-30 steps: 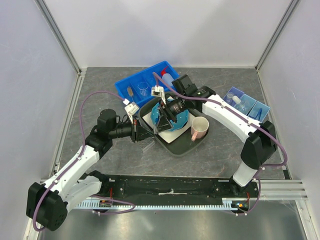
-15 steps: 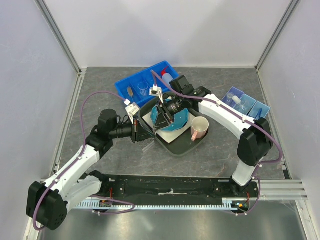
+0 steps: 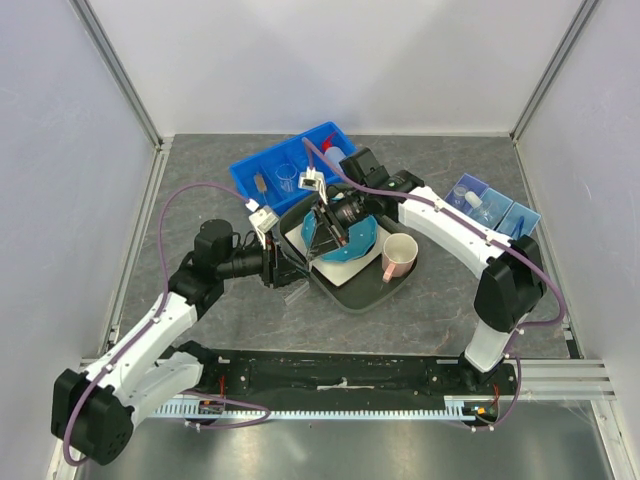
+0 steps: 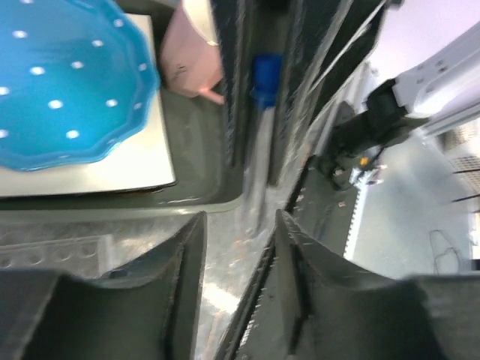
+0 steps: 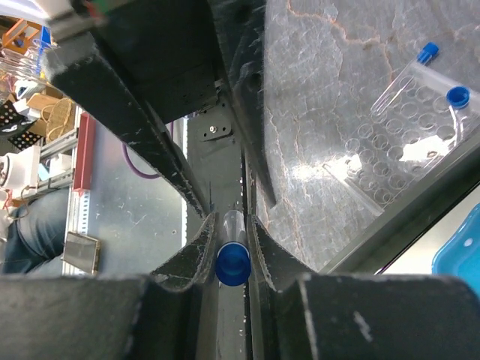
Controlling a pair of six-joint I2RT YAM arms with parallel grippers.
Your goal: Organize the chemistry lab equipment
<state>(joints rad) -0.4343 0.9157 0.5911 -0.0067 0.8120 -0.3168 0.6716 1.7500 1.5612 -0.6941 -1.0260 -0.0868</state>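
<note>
A blue-capped vial point(image 5: 232, 259) sits pinched between the fingers of my right gripper point(image 5: 231, 232), which is shut on it over the black tray point(image 3: 345, 292). In the left wrist view the same vial point(image 4: 262, 82) points toward my left gripper point(image 4: 238, 247), whose fingers point(image 4: 184, 259) stand apart on either side of its clear lower end without pressing it. From above, the left gripper point(image 3: 293, 268) and right gripper point(image 3: 318, 238) meet tip to tip. A clear rack point(image 5: 390, 150) lies on the table holding two more blue-capped vials point(image 5: 428, 52).
The blue white-dotted plate point(image 3: 352, 240) and pink mug point(image 3: 400, 256) rest in the black tray. A blue bin point(image 3: 262, 165) behind holds beakers, a brush and the white squeeze bottle point(image 3: 335, 156). Light blue trays point(image 3: 512, 215) stand at the right.
My right gripper has closed on the vial's capped end. My left gripper, shut on the vial before, has opened.
</note>
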